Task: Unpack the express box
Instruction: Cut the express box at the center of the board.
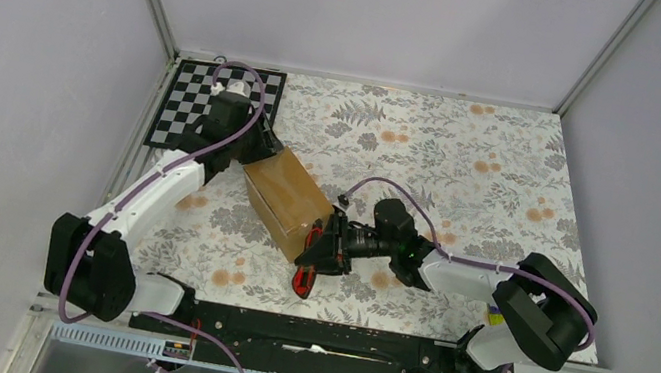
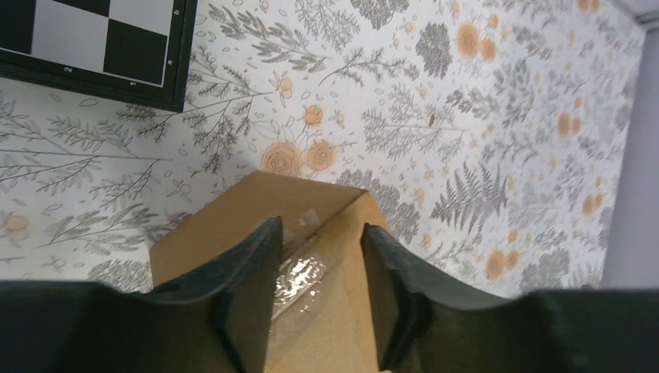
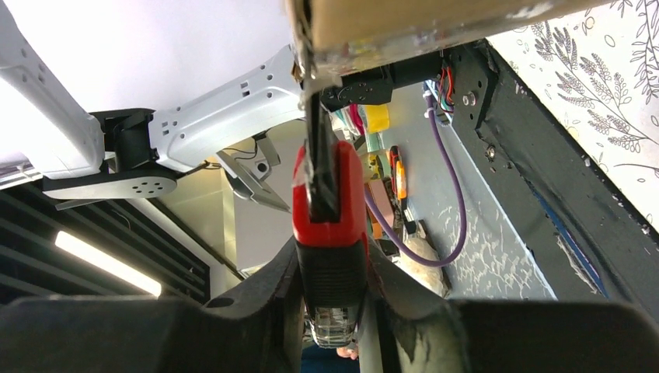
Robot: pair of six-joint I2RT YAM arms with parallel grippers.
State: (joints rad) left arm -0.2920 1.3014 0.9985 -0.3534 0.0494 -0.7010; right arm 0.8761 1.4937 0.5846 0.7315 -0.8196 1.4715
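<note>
- Since it is stiff, plain brown cardboard, the express box (image 1: 289, 195) is probably light and apt to slide on the floral cloth (image 1: 473, 160); brace its flat sides, not the glossy tape (image 2: 299, 272).
- It lies just beside the checkerboard (image 1: 183, 106).
- Left gripper (image 2: 320, 233), at the checkerboard end, straddles that tape half-spread; pinching or not, I cannot tell.
- Right gripper (image 3: 332, 268), at the end away from the checkerboard, clamps a red-handled cutter (image 3: 330, 210).

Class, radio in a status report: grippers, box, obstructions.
Left gripper open over express box, far end. Right gripper shut on red cutter, blade at box edge. Nothing in the way.
</note>
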